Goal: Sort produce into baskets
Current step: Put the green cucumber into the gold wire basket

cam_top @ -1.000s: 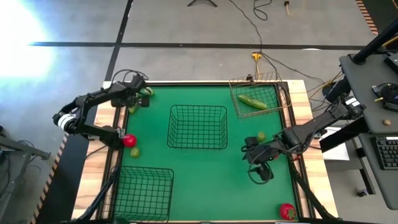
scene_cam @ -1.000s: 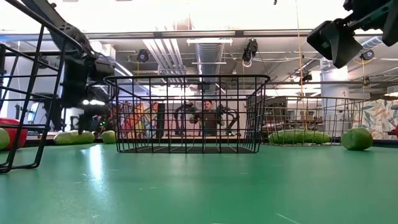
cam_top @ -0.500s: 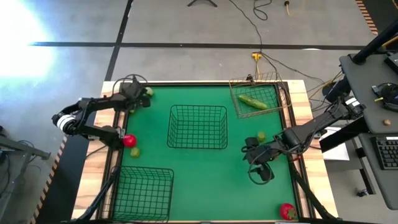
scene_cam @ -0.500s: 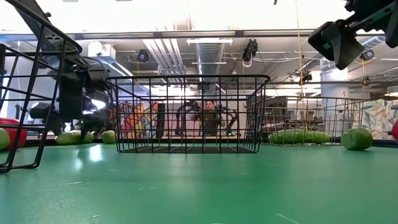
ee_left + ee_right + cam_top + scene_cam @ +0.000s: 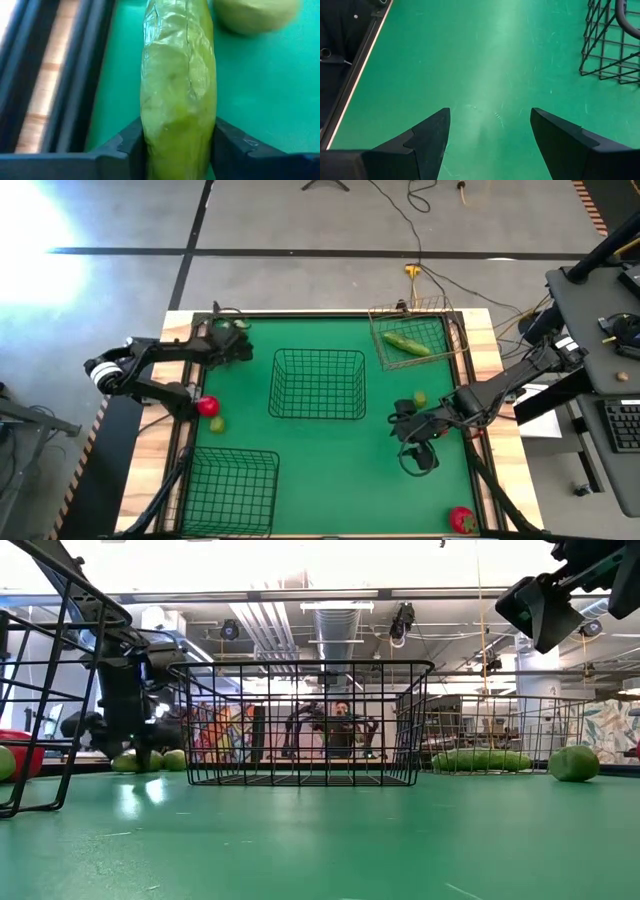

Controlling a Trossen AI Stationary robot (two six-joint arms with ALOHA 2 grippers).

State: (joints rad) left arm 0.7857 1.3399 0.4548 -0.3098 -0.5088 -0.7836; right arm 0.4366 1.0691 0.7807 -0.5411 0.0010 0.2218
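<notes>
Currently, the left hand is clamped on a cucumber at the 10 o'clock corner of the green surface, with a pale round fruit just beside it. The right hand hangs spread wide and holding nothing over bare surface toward 4 o'clock. A second cucumber lies in the tan basket at 1 o'clock. One dark basket stands at centre, another at 7 o'clock.

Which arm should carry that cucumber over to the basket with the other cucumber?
Left. The left gripper is shut on the cucumber at the table's far left corner; the right gripper is open and empty.
</notes>
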